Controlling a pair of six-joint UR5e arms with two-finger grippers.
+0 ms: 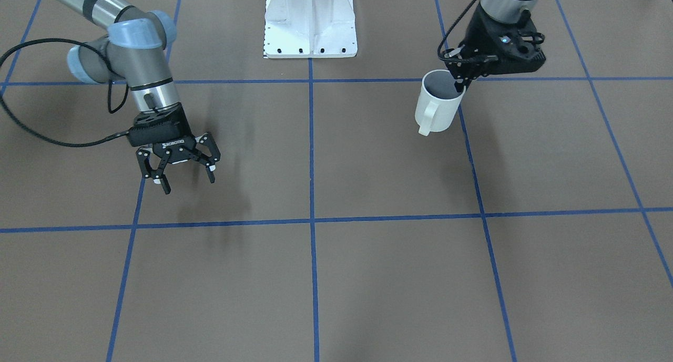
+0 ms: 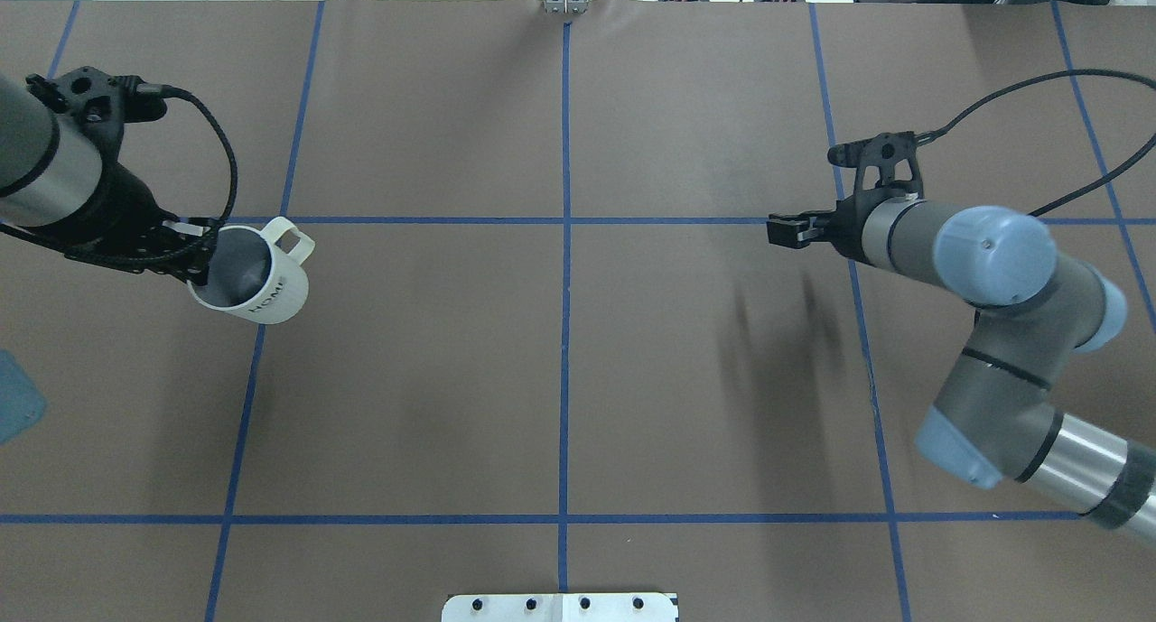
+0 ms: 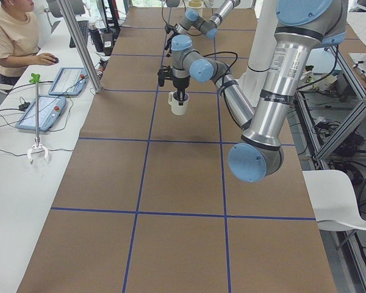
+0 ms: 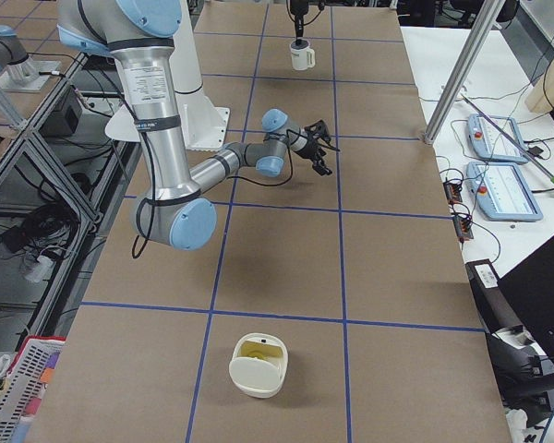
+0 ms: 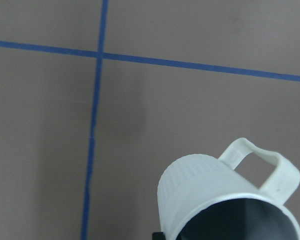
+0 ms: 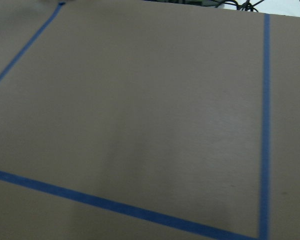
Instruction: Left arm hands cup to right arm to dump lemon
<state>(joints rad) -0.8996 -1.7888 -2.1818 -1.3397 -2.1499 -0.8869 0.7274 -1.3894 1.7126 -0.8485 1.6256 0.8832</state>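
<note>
Nearest, at the right end of the counter [image 4: 397, 277], a white container [image 4: 258, 371] holds something yellowish. Further along, the right tool [image 1: 188, 183] hangs above the counter, fingers spread wide and empty. Farthest, the left tool [image 1: 462, 86] pinches the rim of the cup [image 1: 439, 112], holding it above the counter.

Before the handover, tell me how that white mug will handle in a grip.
The cup hangs tilted from a rim pinch by the left fingers, so it is probably light and rigid. Its round wall may slip or swing; the handle likely offers a surer hold.
</note>
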